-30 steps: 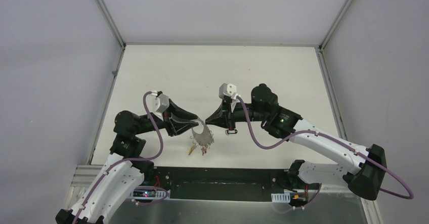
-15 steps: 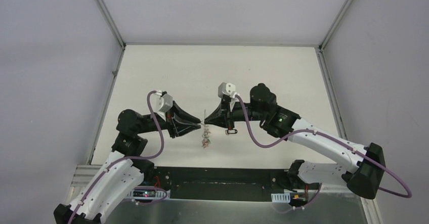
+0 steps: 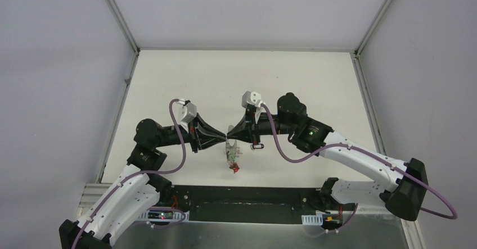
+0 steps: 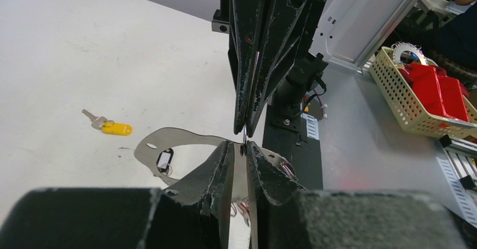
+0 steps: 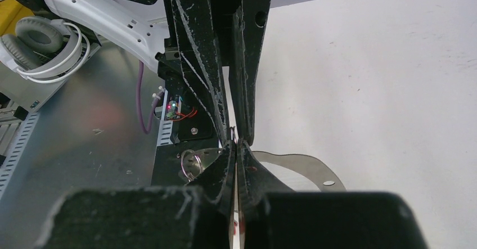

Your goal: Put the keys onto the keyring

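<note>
As your left gripper [image 3: 223, 140] closes on the right gripper [image 3: 230, 137], only the right jaws clench the keyring [image 4: 185, 135], none free for the yellow-tagged key [image 4: 109, 126].

One left claw [image 3: 224, 139], one right claw [image 3: 230, 132], one keyring [image 4: 180, 131], one yellow-tagged key [image 4: 107, 126], hanging keys [image 3: 232, 158] too bunched to count

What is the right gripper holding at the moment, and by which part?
The right gripper pinches the keyring at its upper edge; keys hang below.
</note>
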Available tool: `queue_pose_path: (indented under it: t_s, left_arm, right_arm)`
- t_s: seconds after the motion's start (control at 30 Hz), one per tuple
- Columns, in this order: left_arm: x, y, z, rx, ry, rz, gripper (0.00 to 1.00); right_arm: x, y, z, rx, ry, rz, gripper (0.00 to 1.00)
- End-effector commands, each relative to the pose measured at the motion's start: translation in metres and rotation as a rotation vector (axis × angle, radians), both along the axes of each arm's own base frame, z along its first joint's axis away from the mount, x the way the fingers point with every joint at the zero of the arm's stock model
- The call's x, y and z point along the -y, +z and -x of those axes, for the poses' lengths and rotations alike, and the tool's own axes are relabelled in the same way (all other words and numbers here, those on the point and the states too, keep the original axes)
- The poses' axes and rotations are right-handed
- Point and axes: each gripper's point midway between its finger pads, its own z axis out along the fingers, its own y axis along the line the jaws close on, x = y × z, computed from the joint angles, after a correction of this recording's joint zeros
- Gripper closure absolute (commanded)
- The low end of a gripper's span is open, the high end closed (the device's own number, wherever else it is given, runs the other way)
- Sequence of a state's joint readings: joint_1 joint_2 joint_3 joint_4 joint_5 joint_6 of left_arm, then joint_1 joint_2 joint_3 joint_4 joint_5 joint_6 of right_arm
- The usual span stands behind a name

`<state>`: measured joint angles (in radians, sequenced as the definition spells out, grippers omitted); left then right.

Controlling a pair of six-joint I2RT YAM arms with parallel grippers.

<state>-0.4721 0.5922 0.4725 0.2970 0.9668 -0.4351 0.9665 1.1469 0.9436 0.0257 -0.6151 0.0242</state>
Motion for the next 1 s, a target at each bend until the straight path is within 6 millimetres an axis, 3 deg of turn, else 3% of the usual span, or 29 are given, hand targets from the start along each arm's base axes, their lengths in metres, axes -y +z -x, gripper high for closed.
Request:
queue_pose_path:
  t_s: [0.0, 0.3, 0.47, 0.7, 0.73, 0.9, 0.97]
  left_arm:
    - [0.002, 0.023, 0.001, 0.068, 0.003, 0.04, 0.85]
    - [0.006, 0.023, 0.001, 0.07, -0.007, 0.036, 0.85]
    - [0.009, 0.022, 0.001, 0.073, -0.014, 0.031, 1.0]
    - [0.009, 0.018, -0.003, 0.058, 0.005, 0.017, 1.0]
    - [0.009, 0.017, -0.004, 0.057, 0.012, 0.013, 1.0]
    - [0.005, 0.013, -0.009, 0.062, 0.064, -0.012, 1.0]
    - [0.003, 0.013, -0.009, 0.072, 0.07, -0.013, 1.0]
  right_arm:
    - [-0.006, 0.029, 0.0, 0.05, 0.019, -0.093, 1.0]
    - [-0.007, 0.028, 0.001, 0.035, 0.027, -0.089, 1.0]
    - [-0.007, 0.027, 0.001, 0.028, 0.028, -0.086, 1.0]
    - [-0.009, 0.029, -0.003, 0.013, 0.0, -0.084, 1.0]
    - [-0.009, 0.03, -0.004, 0.009, -0.007, -0.085, 0.98]
    - [-0.008, 0.036, -0.006, -0.004, -0.027, -0.094, 0.42]
    - [-0.006, 0.036, -0.006, 0.001, -0.034, -0.089, 0.32]
